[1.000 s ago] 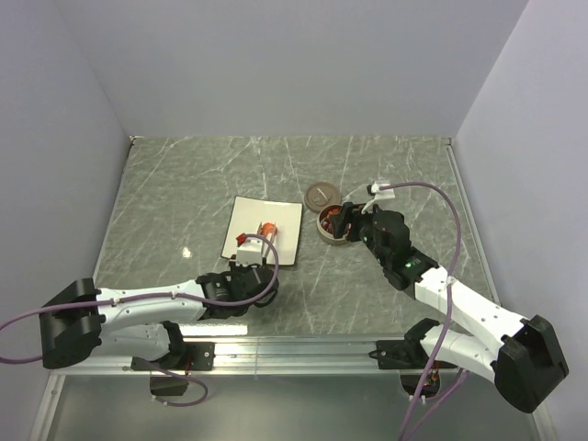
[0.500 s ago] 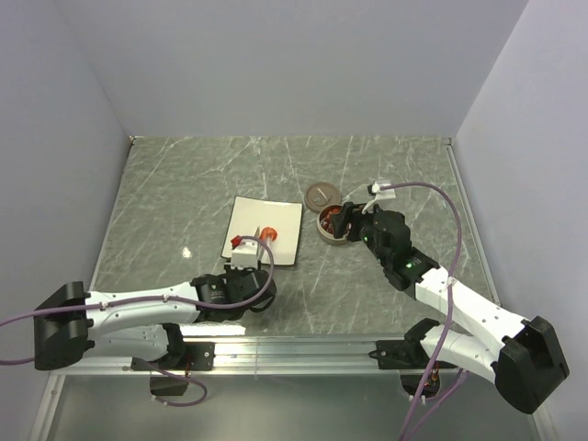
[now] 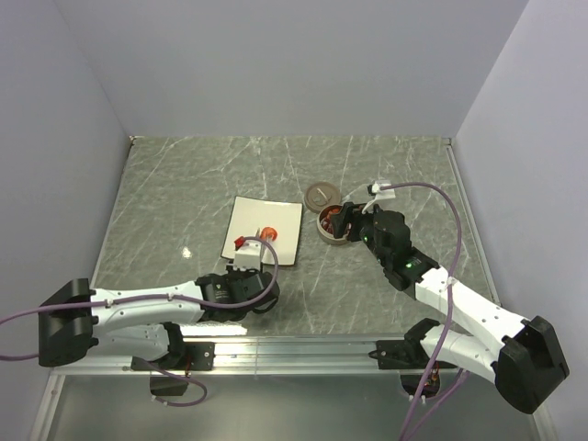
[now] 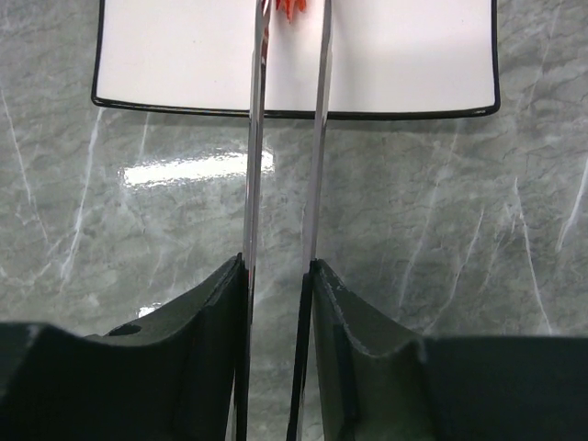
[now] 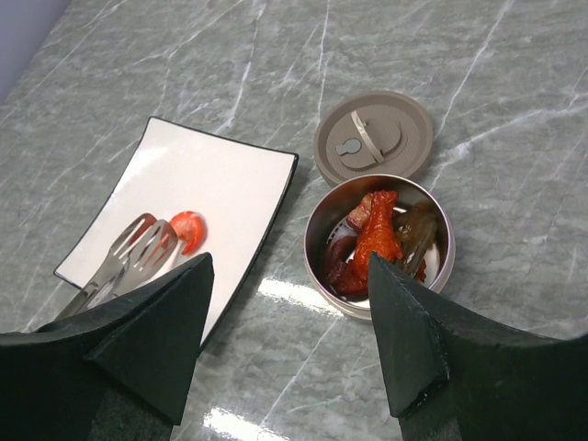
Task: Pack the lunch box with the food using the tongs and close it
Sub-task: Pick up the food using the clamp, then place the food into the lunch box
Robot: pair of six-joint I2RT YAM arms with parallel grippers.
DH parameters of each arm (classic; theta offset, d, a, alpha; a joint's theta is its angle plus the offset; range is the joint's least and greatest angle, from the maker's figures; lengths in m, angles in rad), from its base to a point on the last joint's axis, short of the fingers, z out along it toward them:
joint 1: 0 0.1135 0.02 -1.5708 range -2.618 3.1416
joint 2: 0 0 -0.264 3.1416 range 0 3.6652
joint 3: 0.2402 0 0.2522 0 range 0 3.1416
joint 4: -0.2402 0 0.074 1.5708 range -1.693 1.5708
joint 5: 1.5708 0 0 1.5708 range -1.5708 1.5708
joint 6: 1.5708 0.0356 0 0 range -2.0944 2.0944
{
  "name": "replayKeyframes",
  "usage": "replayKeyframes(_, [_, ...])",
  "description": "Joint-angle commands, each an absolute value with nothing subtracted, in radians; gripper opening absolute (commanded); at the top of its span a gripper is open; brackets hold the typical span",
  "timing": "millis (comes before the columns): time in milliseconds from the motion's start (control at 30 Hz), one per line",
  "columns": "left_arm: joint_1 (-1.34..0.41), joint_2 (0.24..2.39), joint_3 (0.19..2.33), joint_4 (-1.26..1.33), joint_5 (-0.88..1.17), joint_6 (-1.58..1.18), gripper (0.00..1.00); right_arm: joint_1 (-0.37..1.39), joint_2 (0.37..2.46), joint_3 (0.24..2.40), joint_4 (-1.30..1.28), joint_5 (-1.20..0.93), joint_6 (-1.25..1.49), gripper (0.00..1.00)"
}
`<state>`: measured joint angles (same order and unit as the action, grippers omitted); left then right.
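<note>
A grey-green marble-patterned table (image 3: 184, 184) is showing thin white veins. A square plate (image 5: 230, 179) is showing white, edged with a fine black line, and is carrying one red-orange shrimp piece (image 5: 188, 228). The round tin (image 5: 317, 243) is gleaming silver; the food (image 5: 377, 234) inside is glowing red-orange and dark brown. The lid (image 5: 404, 119) is showing matte greyish-brown. The tongs (image 4: 321, 138) are shining silver. The left arm (image 3: 147, 303) and right arm (image 3: 469, 308) are showing white shells with black joints and trailing purple cables (image 3: 432, 191). The walls (image 3: 276, 64) are showing pale lilac-grey.
</note>
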<state>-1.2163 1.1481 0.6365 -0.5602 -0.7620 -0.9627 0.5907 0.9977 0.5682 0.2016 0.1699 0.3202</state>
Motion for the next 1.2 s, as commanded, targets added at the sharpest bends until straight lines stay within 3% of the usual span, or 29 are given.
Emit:
replayKeyframes(0, [-1.224, 1.167, 0.677, -0.532, -0.75, -0.942, 0.38, 0.583, 0.999, 0.577, 0.233, 0.172, 0.313, 0.75])
replayKeyframes(67, [-1.227, 1.17, 0.677, -0.522, -0.742, -0.927, 0.34, 0.584, 1.0, 0.577, 0.233, 0.175, 0.313, 0.75])
replayKeyframes(100, [-1.229, 1.169, 0.675, -0.52, -0.745, -0.927, 0.26, 0.583, 1.0, 0.577, 0.233, 0.173, 0.311, 0.75])
replayKeyframes(200, [-1.233, 1.151, 0.67, -0.519, -0.756, -0.928, 0.14, 0.583, 0.997, 0.575, 0.235, 0.176, 0.313, 0.75])
replayKeyframes(300, [-1.238, 1.131, 0.663, -0.508, -0.77, -0.925, 0.11, 0.583, 1.002, 0.578, 0.233, 0.173, 0.313, 0.75])
replayKeyframes(600, [-1.262, 1.118, 0.689, -0.397, -0.816, -0.85, 0.09, 0.581, 1.023, 0.591, 0.235, 0.181, 0.31, 0.75])
replayKeyframes(1167, [-1.249, 1.437, 0.957, -0.038, -0.698, -0.442, 0.09, 0.528, 0.853, 0.609, 0.19, 0.232, 0.307, 0.77])
